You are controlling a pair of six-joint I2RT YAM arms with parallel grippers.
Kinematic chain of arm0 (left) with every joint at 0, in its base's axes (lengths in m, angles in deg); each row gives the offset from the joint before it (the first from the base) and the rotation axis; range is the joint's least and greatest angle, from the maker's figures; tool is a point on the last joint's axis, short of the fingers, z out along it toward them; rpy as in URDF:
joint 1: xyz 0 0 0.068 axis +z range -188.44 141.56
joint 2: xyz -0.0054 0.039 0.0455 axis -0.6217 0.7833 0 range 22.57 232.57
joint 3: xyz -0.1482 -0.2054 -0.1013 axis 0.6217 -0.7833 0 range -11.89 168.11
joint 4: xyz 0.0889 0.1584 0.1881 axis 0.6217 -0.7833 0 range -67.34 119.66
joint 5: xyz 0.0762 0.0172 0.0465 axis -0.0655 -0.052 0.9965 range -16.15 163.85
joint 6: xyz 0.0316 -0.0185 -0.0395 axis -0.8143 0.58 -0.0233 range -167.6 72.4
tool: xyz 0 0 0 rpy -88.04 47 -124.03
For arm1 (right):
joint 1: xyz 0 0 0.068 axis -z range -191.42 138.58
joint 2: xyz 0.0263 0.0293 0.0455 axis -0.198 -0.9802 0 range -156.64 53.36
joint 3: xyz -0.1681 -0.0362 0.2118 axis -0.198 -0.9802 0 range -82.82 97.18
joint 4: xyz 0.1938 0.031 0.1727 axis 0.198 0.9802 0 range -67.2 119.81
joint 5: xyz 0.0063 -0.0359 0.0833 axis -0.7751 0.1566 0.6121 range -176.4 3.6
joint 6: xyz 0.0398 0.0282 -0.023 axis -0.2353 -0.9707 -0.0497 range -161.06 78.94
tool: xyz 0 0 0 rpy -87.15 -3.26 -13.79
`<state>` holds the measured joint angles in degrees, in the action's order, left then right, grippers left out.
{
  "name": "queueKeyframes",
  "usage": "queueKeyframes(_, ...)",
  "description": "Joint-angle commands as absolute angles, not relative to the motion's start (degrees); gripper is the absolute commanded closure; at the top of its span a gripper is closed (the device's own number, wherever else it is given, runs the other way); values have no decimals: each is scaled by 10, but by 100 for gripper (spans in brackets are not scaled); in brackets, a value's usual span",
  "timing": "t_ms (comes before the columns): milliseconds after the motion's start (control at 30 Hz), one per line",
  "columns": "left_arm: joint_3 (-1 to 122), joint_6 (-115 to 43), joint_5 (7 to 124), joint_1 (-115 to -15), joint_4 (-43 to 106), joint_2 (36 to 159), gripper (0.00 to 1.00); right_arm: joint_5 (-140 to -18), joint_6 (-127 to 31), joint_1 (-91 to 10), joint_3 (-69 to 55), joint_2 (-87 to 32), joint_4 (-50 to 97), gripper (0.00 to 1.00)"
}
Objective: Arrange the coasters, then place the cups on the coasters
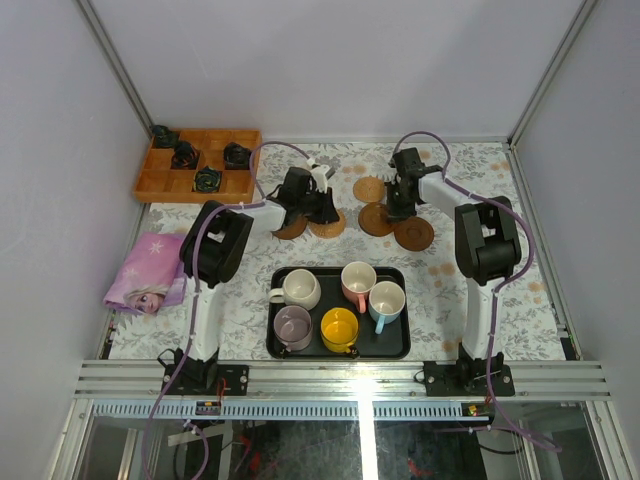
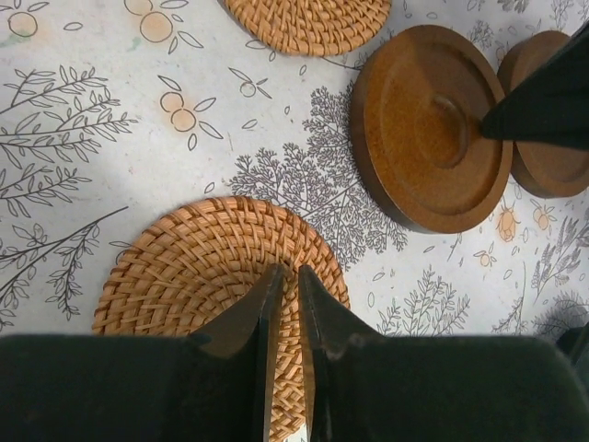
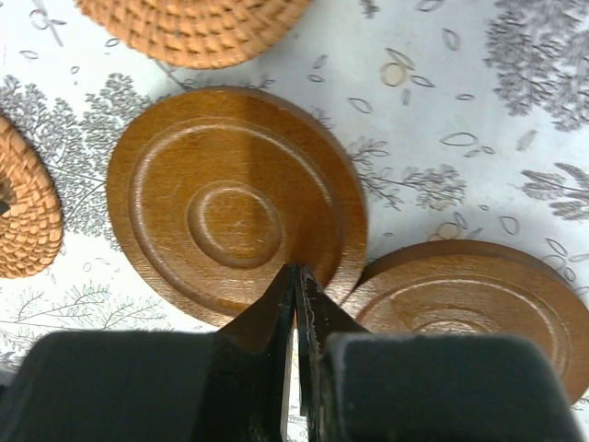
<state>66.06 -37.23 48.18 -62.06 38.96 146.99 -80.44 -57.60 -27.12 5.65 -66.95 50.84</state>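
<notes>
Several round coasters lie mid-table. A woven one (image 1: 327, 224) (image 2: 184, 276) sits under my left gripper (image 1: 322, 213) (image 2: 287, 269), which is shut with its tips over the weave. A second woven coaster (image 1: 369, 189) (image 2: 308, 23) lies further back. My right gripper (image 1: 393, 212) (image 3: 296, 269) is shut, its tips on the near rim of a dark wooden coaster (image 1: 376, 220) (image 3: 235, 207). A second wooden coaster (image 1: 413, 234) (image 3: 479, 304) touches it. Another brown coaster (image 1: 290, 229) is half hidden by the left arm. Several cups stand on the black tray (image 1: 400, 345): cream (image 1: 300, 288), pink-handled (image 1: 358, 280), blue-handled (image 1: 386, 300), lilac (image 1: 292, 325), yellow (image 1: 339, 328).
A wooden compartment box (image 1: 197, 165) with small black items sits at the back left. A pink printed cloth (image 1: 145, 272) lies at the left edge. Enclosure walls close in the back and both sides.
</notes>
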Motion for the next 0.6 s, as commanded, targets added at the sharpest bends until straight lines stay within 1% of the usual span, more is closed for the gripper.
queueKeyframes(0, 662, -364, 512, -611, 352, 1499, 87, -790, -548, -308, 89, -691, 546, 96)
queueKeyframes(200, 645, -363, 517, -601, 354, 1480, 87, -793, -544, -348, 115, -715, 555, 95)
queueKeyframes(333, 638, -367, 518, -598, 348, 1474, 86, -785, -544, -360, 152, -733, 563, 96)
queueKeyframes(567, 629, -362, 511, -597, 356, 1470, 84, -765, -543, -372, 181, -755, 567, 96)
